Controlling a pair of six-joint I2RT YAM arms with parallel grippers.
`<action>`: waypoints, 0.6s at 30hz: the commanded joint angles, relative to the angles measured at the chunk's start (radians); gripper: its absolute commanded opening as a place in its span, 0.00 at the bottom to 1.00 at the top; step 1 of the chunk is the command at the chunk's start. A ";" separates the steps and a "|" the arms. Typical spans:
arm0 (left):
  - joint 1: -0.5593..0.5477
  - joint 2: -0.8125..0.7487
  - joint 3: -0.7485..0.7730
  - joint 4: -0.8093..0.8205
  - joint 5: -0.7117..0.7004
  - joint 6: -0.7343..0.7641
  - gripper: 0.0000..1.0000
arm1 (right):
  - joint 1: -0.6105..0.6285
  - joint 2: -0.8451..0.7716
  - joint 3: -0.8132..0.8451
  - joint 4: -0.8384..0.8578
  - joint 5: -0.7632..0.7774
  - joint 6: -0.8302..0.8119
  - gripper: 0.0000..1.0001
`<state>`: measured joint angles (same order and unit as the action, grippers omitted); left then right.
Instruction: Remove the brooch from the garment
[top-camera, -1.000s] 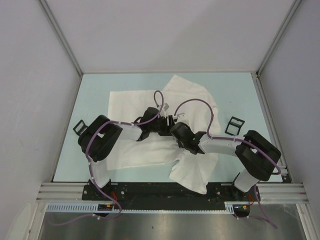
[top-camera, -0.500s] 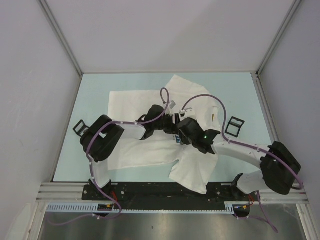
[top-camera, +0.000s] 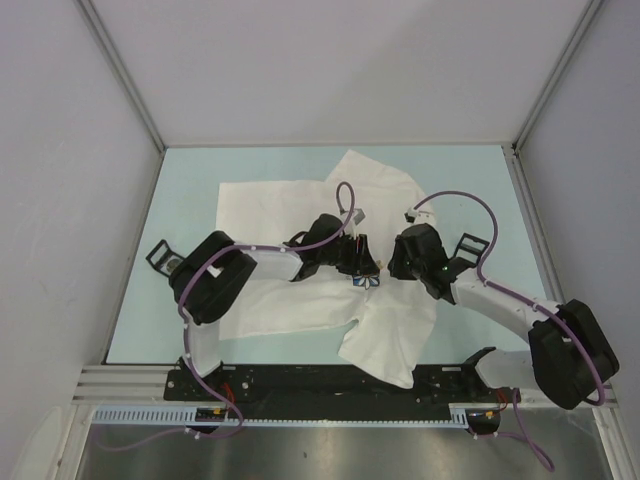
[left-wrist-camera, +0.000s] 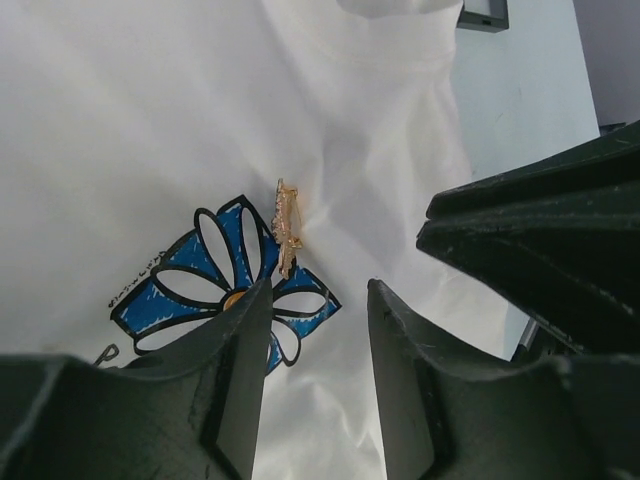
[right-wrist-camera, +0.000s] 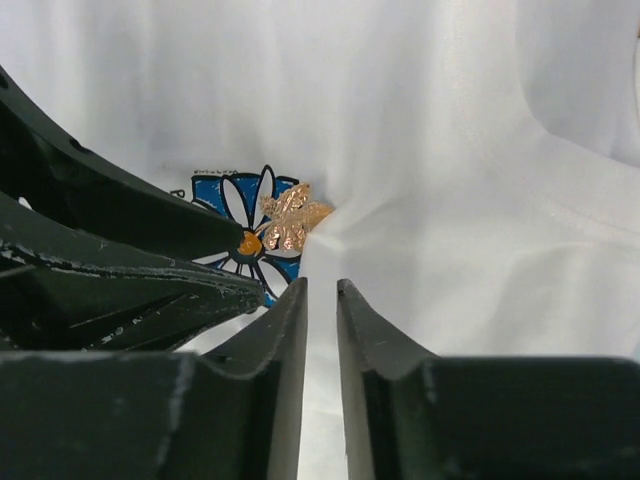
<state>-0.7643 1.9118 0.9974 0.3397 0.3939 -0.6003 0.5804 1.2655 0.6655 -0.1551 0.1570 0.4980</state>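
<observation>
The garment, a white T-shirt (top-camera: 280, 205), lies spread on the table. The brooch (left-wrist-camera: 287, 225) is a small gold, leaf-shaped pin at the upper edge of the blue-and-white flower print (left-wrist-camera: 215, 290). It also shows in the right wrist view (right-wrist-camera: 290, 218). My left gripper (left-wrist-camera: 315, 300) is open, its jaws low over the cloth just short of the brooch and print. My right gripper (right-wrist-camera: 322, 290) faces it from the right, its jaws almost together above the shirt (right-wrist-camera: 450, 150) beside the brooch. In the top view the left gripper is at the print (top-camera: 368, 281) and the right one stands off to its right.
A small square black frame (top-camera: 160, 256) stands left of the shirt and another (top-camera: 470, 245) to its right, close to the right arm. The second frame also shows in the left wrist view (left-wrist-camera: 484, 14). Grey walls enclose the table on three sides.
My right arm has swung back to the right, uncovering the flower print. My left gripper has moved a little to the right, toward the print.
</observation>
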 joint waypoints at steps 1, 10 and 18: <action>-0.007 0.018 0.052 -0.014 -0.013 0.028 0.46 | -0.033 0.035 -0.004 0.109 -0.073 0.002 0.19; -0.007 0.035 0.081 -0.068 -0.073 0.022 0.41 | -0.045 0.104 -0.004 0.144 -0.086 -0.018 0.04; -0.009 0.084 0.129 -0.068 -0.032 0.023 0.36 | -0.047 0.126 -0.003 0.183 -0.088 -0.019 0.04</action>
<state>-0.7673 1.9728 1.0752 0.2577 0.3435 -0.5934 0.5388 1.3842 0.6617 -0.0353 0.0696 0.4957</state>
